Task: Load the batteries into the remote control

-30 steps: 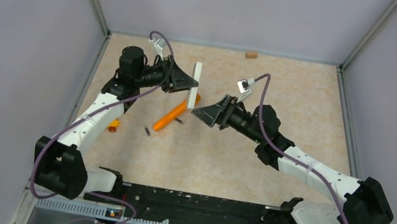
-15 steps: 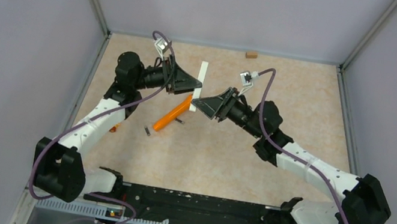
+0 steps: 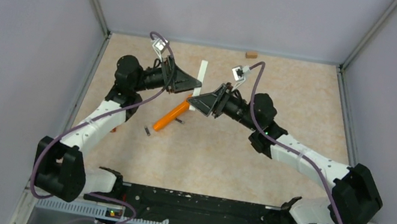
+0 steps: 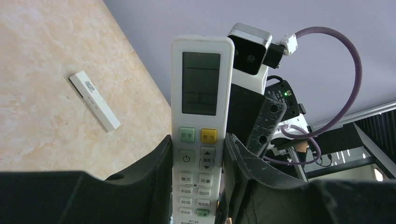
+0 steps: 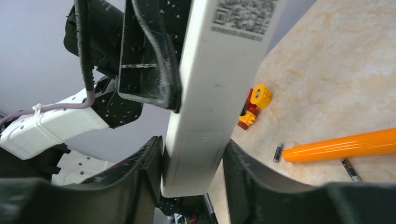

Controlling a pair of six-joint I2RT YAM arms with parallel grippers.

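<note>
The left gripper (image 4: 198, 154) held the remote (image 4: 201, 84) off the table (image 3: 285, 90), its fingers clamped on the sides of the lower, button part. The screen and buttons faced the left wrist camera.

The right gripper (image 5: 194, 158) met the remote from the other side. Its fingers lay against both edges of the lower, button end, closed on it. The remote's back faced the right wrist camera, with a printed code label on the upper part and a plain panel with a small mark lower down. Whether that panel was open could not be told.

The two grippers stood tip to tip over the far middle of the table, above an orange tube (image 3: 171, 115) that lay flat.

Two batteries (image 5: 278, 152) lay on the table, apart from the remote. One was just at the tube's end, and the other (image 5: 350, 169) lay just beside the tube's length. No others could be made out.

A yellow and red toy (image 5: 254, 105) sat near the left arm. A thin white strip (image 4: 95, 100) lay flat on the table beyond the remote. A small brown block (image 3: 251, 54) sat by the far wall.
</note>
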